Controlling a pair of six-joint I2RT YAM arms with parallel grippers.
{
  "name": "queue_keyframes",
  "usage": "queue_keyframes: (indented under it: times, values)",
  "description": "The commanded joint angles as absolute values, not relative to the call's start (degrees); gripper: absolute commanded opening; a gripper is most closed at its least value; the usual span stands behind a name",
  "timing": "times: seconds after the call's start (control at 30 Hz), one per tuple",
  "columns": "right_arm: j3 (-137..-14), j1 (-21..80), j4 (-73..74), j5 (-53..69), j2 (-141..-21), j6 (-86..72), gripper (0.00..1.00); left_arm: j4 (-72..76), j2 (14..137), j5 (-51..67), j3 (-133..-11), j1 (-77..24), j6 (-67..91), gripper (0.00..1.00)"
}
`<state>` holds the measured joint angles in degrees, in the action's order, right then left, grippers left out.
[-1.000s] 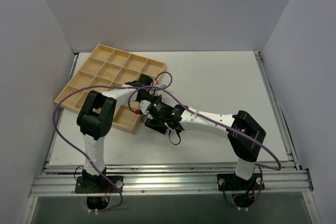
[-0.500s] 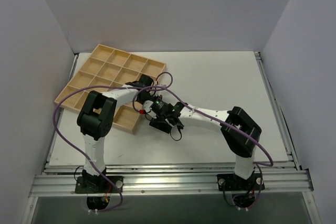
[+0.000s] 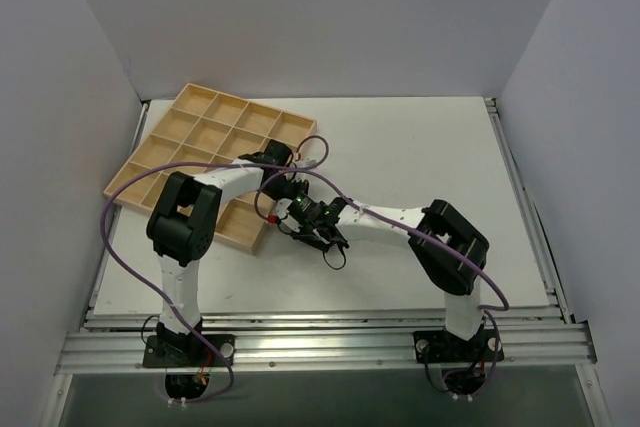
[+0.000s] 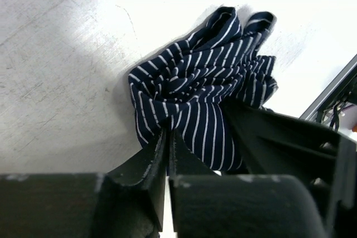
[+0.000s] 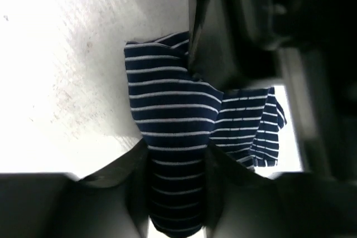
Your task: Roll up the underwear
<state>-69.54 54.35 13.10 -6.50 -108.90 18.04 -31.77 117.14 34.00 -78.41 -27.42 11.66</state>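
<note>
Just beside the tray (image 3: 190, 127), left gripper (image 4: 167, 137) and right gripper (image 5: 175, 163) both clamp the underwear (image 4: 195, 87).

A white table (image 3: 420, 157) stands between grey walls. A wooden tray (image 3: 250, 105) of square cells lies skewed at its far left. The left arm (image 3: 185, 222) rises from its base, bends at a black elbow over the tray's near side and reaches right. The right arm (image 3: 450, 247) bends low and stretches left. The left gripper (image 3: 284, 190) and right gripper (image 3: 290, 211) meet just beside the tray's right edge, too crowded to read their jaws. Purple cables (image 3: 120, 257) loop over both arms. A metal rail (image 3: 320, 347) runs along the near edge.
</note>
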Motion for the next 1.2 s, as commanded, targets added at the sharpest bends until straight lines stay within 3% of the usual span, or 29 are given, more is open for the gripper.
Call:
queue_keyframes:
  times: [0.0, 0.07, 0.13, 0.3, 0.47, 0.83, 1.17]
  values:
    - [-69.17, 53.53, 16.08, -2.66, -111.53, 14.68, 0.21, -33.4, 117.08, 30.41, -80.33, -26.63, 11.51, 0.14]
    - [-68.56, 52.56, 14.68, -0.19, -111.01, 12.06, 0.12, -33.4, 116.37, 30.41, -80.77, -25.84, 11.95, 0.2]
    - [-66.64, 50.46, 12.15, 5.26, -109.96, 9.94, 0.07, -32.87, 114.97, 30.85, -80.95, -24.35, 12.48, 0.2]
    - [-63.46, 48.43, 9.23, 11.68, -109.51, 6.07, 0.01, -30.94, 112.67, 31.98, -82.08, -20.49, 17.66, 0.28]
    - [-61.35, 44.84, 6.16, 19.05, -109.51, 2.99, 0.01, -31.38, 112.15, 32.97, -83.5, -17.76, 19.51, 0.33]
    - [-54.76, 36.22, -7.45, 37.43, -111.79, -6.85, 0.02, -24.35, 101.43, 29.18, -76.38, -17.75, 18.29, 0.35]
    - [-56.08, 30.85, -7.82, 46.23, -118.74, -11.51, 0.01, -16.62, 96.86, 30.94, -65.4, -24.52, 15.11, 0.35]
